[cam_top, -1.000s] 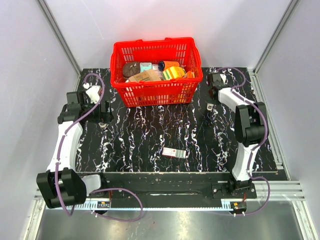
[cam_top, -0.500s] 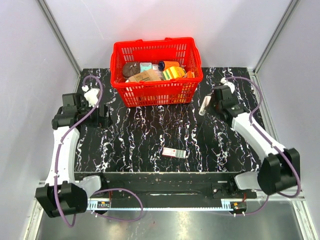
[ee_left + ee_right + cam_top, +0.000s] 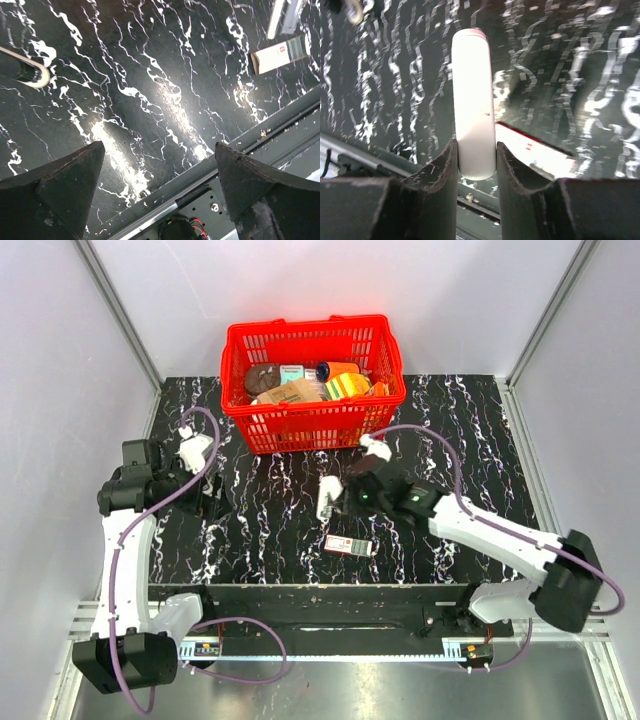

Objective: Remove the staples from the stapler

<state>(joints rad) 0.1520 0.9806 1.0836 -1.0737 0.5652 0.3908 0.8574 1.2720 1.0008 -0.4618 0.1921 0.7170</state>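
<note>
My right gripper (image 3: 336, 502) is shut on the slim off-white stapler (image 3: 325, 497) and holds it above the middle of the table. In the right wrist view the stapler (image 3: 472, 100) stands lengthwise between the two fingers, gripped at its near end, with my gripper (image 3: 476, 160) closed on it. The stapler's end also shows in the left wrist view (image 3: 276, 19). My left gripper (image 3: 208, 498) is open and empty over the left of the table, its jaws wide apart in the left wrist view (image 3: 157, 172). No staples show in any view.
A small red-and-white box (image 3: 349, 546) lies on the black marbled table just near-side of the stapler; it also shows in both wrist views (image 3: 280, 52) (image 3: 540, 152). A red basket (image 3: 312, 420) full of goods stands at the back centre.
My right arm has swung from the back right to the table's middle, carrying the stapler. My left arm has shifted slightly and its gripper has turned a little inward.
</note>
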